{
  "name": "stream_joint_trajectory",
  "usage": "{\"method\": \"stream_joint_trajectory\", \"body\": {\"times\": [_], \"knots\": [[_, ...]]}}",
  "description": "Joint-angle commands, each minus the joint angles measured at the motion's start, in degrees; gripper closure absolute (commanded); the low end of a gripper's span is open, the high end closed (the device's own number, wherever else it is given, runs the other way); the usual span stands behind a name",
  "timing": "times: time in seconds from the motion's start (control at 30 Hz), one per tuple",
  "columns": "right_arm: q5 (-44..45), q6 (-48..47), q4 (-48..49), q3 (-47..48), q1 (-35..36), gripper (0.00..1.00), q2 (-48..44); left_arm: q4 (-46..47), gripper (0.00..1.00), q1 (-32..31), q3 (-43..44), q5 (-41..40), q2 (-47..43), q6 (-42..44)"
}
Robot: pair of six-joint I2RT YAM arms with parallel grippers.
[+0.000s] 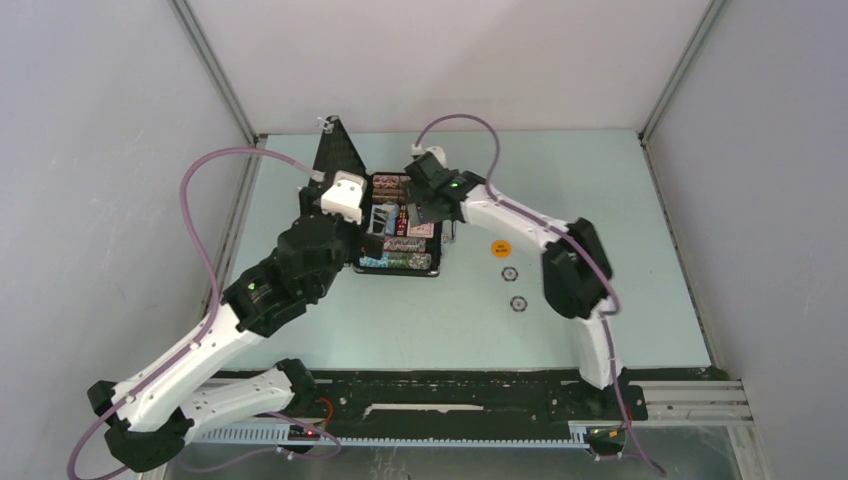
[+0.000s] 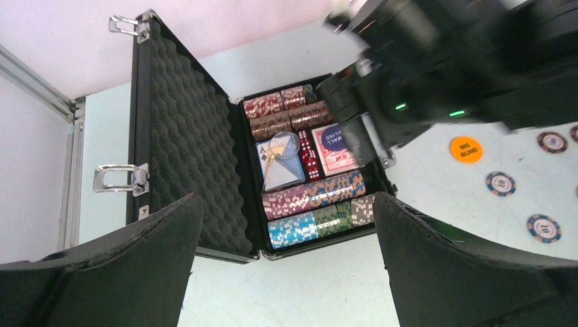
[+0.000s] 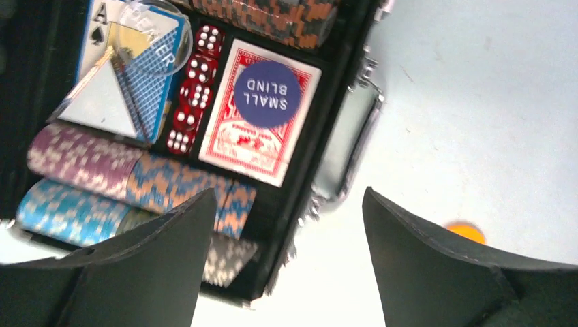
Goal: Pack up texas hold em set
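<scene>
The black case (image 1: 437,262) lies open mid-table with its foam lid (image 2: 184,170) standing up on the left. Inside are rows of multicoloured chips (image 2: 313,194), red dice (image 3: 194,102), a blue-backed deck (image 2: 281,163), and a red-backed deck (image 3: 255,146) with the blue small-blind button (image 3: 266,94) on it. The orange button (image 1: 501,247) and two dark chips (image 1: 508,272) lie on the table to the right of the case. My left gripper (image 2: 286,272) is open and empty above the case's near edge. My right gripper (image 3: 286,266) is open and empty over the case's handle side.
The silver handle (image 3: 344,146) sticks out from the case's right side. Silver latches (image 2: 119,178) are on the lid's rim. More loose chips lie beyond the orange button (image 2: 466,149). Grey walls enclose the table on three sides.
</scene>
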Motion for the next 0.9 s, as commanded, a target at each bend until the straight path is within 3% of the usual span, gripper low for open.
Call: {"method": "stream_joint_trajectory", "body": {"times": [0.0, 0.2, 0.37, 0.53, 0.6, 0.87], "knots": [[2.88, 3.38, 5.82, -13.25, -0.72, 0.11, -14.68, 1.41, 0.0, 0.31, -1.77, -2.19, 0.93, 1.28], [-2.0, 4.7, 7.13, -29.43, -6.98, 0.1, -22.39, 1.59, 0.0, 0.32, -1.71, -3.77, 1.17, 1.28], [-4.05, 3.53, 7.37, -31.54, -10.36, 0.11, -20.73, -0.98, 0.0, 0.21, 1.9, -3.95, 2.15, 0.36], [-4.45, 3.14, 7.31, -31.66, -11.32, 0.1, -19.55, -9.69, 0.0, 0.17, 12.2, 4.84, 6.37, -1.51], [-6.39, 2.96, 6.01, -31.36, -12.62, 0.1, -18.38, -11.83, 0.0, 0.11, 13.73, 4.66, 8.2, -1.39], [-8.25, 2.47, 4.11, -31.26, -16.01, 0.12, -15.19, -3.15, 0.0, 0.12, 1.91, -2.04, 7.29, 0.99]]}}
